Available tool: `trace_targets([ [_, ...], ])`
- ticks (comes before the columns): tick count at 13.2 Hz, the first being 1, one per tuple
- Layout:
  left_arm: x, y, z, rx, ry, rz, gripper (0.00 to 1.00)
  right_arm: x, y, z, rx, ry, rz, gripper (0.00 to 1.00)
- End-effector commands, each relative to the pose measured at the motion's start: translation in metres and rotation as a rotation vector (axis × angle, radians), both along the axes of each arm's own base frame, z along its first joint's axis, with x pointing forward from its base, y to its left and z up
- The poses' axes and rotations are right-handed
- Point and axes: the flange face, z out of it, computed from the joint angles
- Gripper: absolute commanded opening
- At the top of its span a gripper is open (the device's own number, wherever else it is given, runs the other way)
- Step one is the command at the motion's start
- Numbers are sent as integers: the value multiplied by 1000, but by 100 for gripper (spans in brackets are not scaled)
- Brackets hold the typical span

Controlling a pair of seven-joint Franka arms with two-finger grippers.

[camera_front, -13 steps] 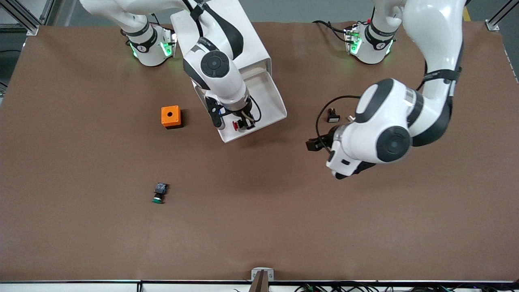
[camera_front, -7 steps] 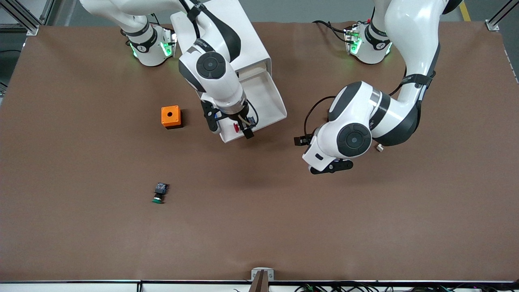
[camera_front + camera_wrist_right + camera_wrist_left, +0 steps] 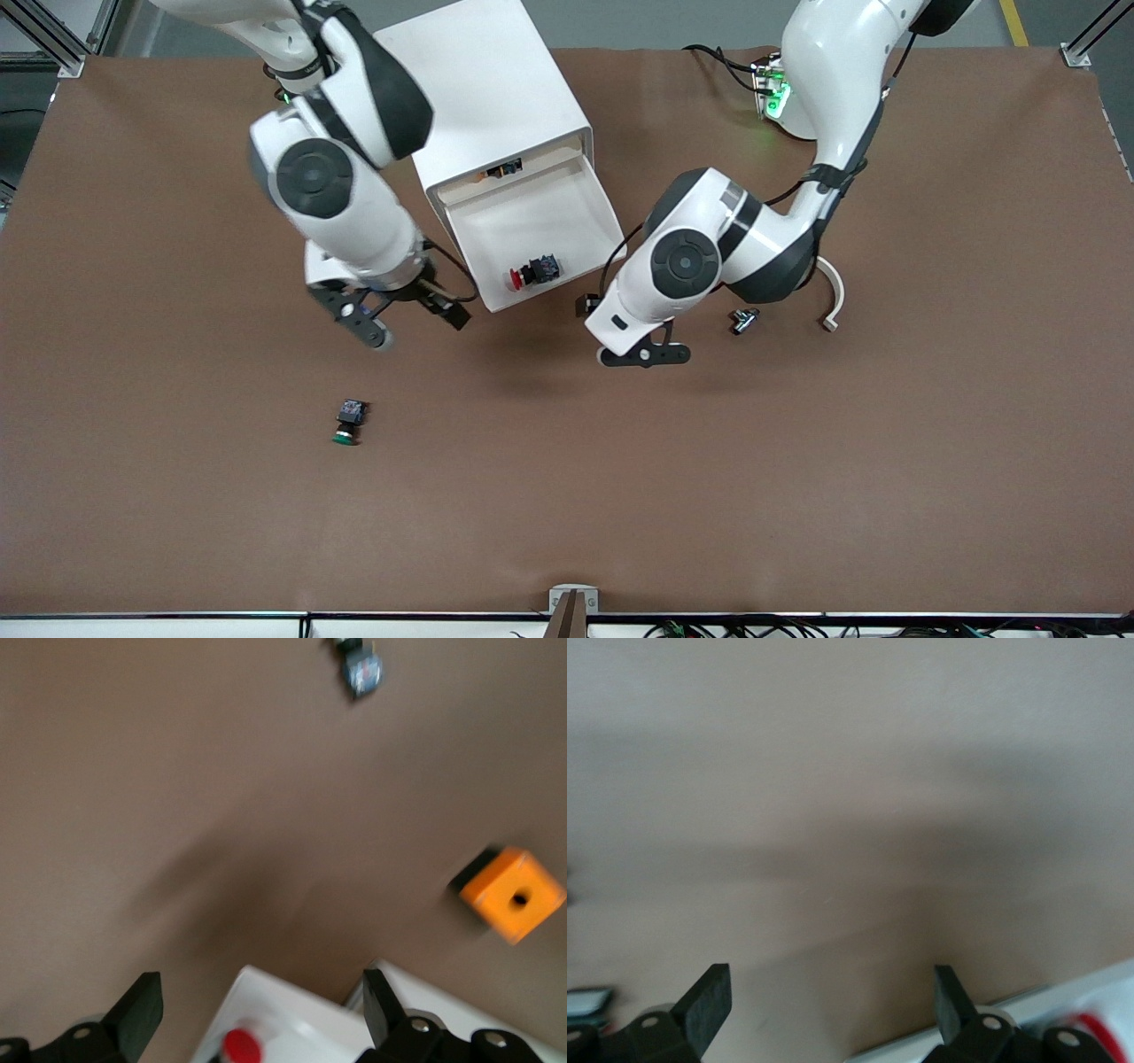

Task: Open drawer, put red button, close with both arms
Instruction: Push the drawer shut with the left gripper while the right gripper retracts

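Released: red button (image 3: 522, 276) now lying in open drawer (image 3: 567, 252); right gripper (image 3: 403, 317) spread, withdrawn over counter (image 3: 797, 461); left gripper (image 3: 644, 354) spread, nearing drawer front. Closing next.

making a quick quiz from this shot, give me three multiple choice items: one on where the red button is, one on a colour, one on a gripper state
1. Where is the red button?
A. in the open drawer
B. on the table beside the orange box
C. in the right gripper

2. What colour is the cap of the button lying on the table?
A. yellow
B. green
C. blue

3. How is the right gripper?
A. shut on the red button
B. shut on nothing
C. open

Answers: 1 A, it lies on the drawer's floor near the front wall. 2 B, a green cap shows in the front view. 3 C, its fingers stand apart with nothing between.
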Motion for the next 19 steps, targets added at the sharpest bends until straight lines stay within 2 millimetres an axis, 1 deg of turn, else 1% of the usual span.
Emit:
trace_targets([
  [1, -18, -32, -25, 2, -28, 96, 100, 21, -62, 20, -34, -5, 101, 100],
  [3, -25, -37, -30, 36, 6, 227, 100, 30, -105, 33, -46, -17, 223, 100],
  [4, -34, -43, -31, 60, 28, 275, 100, 33, -129, 40, -40, -15, 263, 100],
  [5, -46, -49, -33, 100, 59, 288, 100, 37, -153, 45, -24, -19, 286, 100],
  [6, -53, -51, -34, 123, 81, 279, 100, 38, -180, 58, -24, -40, 339, 100],
  [8, -77, -66, -33, 162, 106, 236, 100, 42, -230, 71, -38, -62, 441, 100],
  [11, -107, -87, -35, 192, 130, 218, 100, 38, -291, 93, -49, -93, 441, 100],
  [12, -114, -94, -35, 197, 134, 221, 100, 36, -306, 98, -50, -100, 465, 100],
  [13, -126, -103, -35, 202, 135, 215, 100, 32, -317, 106, -54, -111, 491, 100],
  [15, -150, -120, -38, 218, 142, 209, 100, 25, -344, 112, -62, -111, 499, 100],
  [16, -166, -130, -42, 228, 145, 197, 100, 18, -350, 119, -62, -111, 519, 100],
  [18, -181, -140, -42, 223, 171, 211, 100, 4, -359, 124, -63, -118, 529, 100],
  [19, -189, -146, -41, 217, 187, 209, 100, 0, -361, 127, -64, -126, 529, 100],
])
